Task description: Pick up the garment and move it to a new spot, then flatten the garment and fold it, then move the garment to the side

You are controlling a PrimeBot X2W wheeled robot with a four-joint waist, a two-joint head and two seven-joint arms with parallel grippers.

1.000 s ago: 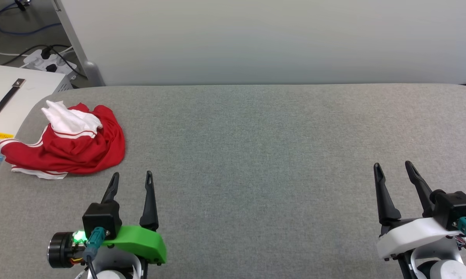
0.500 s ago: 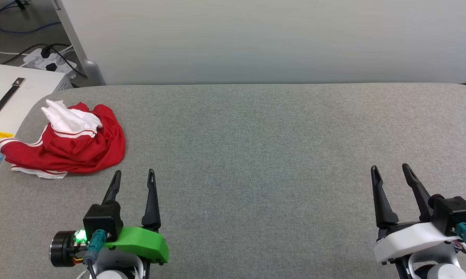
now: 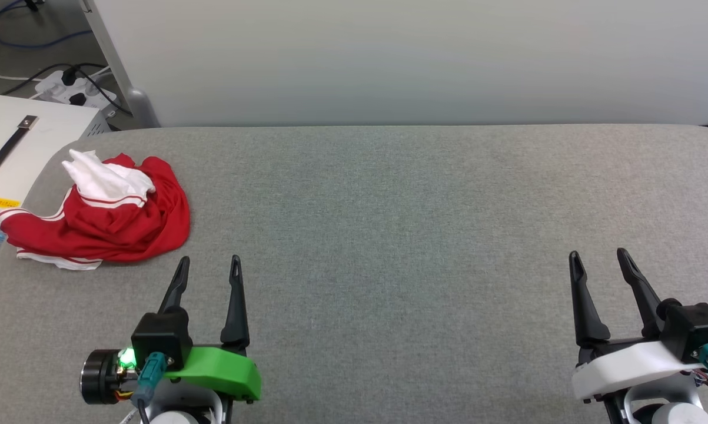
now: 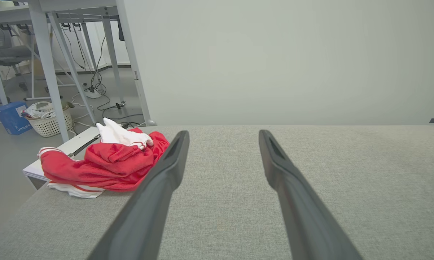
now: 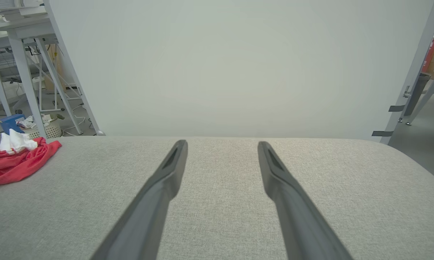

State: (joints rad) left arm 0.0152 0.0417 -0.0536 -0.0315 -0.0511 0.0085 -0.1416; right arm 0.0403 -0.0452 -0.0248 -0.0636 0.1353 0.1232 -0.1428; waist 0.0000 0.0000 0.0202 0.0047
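Note:
The garment (image 3: pixel 106 221), a red T-shirt with white sleeves, lies crumpled at the far left of the grey padded table (image 3: pixel 389 206), one end hanging over the left edge. In the left wrist view the garment (image 4: pixel 108 164) is ahead and to the left of the fingers; in the right wrist view the garment (image 5: pixel 16 160) is far left. My left gripper (image 3: pixel 209 262) stands open just right of and nearer than the shirt, not touching it. Near the front right, my right gripper (image 3: pixel 600 256) is open and empty.
A white box with a black handle (image 3: pixel 12 153) stands beside the table's left edge, under the shirt's overhang. A pale wall panel (image 3: pixel 412 59) rises behind the table. Cables and a power strip (image 3: pixel 74 88) lie on the floor at the far left.
Both grippers have hardly moved and stay open. The picture has shifted a little; the garment lies as before.

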